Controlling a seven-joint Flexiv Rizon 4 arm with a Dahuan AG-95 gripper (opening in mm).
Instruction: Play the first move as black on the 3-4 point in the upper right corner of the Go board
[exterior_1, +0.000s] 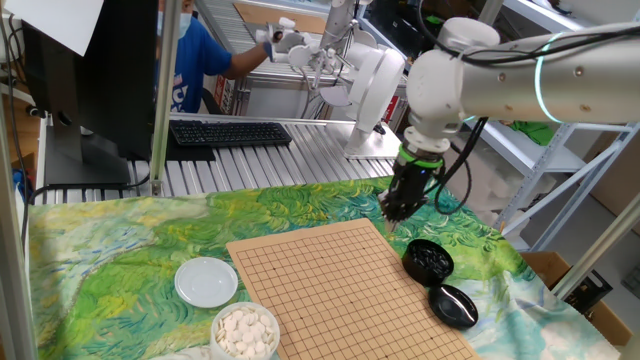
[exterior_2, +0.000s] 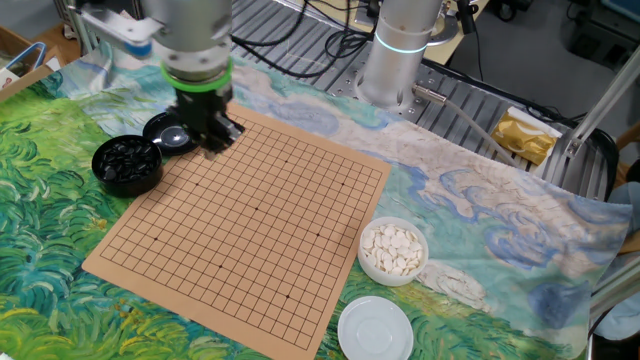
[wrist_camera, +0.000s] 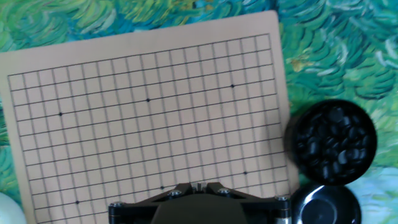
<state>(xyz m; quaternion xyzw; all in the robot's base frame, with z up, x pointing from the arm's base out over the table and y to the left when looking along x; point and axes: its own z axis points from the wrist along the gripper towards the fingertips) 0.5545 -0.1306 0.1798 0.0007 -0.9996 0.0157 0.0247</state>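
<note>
The tan Go board (exterior_1: 330, 290) lies on the green painted cloth and bears no stones; it also shows in the other fixed view (exterior_2: 250, 220) and in the hand view (wrist_camera: 149, 112). A black bowl full of glossy black stones (exterior_1: 428, 260) (exterior_2: 127, 163) (wrist_camera: 333, 143) stands just off the board's edge. My gripper (exterior_1: 390, 215) (exterior_2: 213, 150) (wrist_camera: 198, 185) hangs above the board between its centre and that bowl. Its jaws stand closed together, and no stone shows between them. The crossings near the corner star point (wrist_camera: 232, 86) are bare.
The black bowl's lid (exterior_1: 453, 303) (exterior_2: 168, 132) (wrist_camera: 326, 205) lies beside the bowl. A white bowl of white stones (exterior_1: 245, 330) (exterior_2: 393, 250) and its white lid (exterior_1: 206, 281) (exterior_2: 375, 328) sit off the board's opposite edge. The robot's base (exterior_2: 395, 60) stands behind.
</note>
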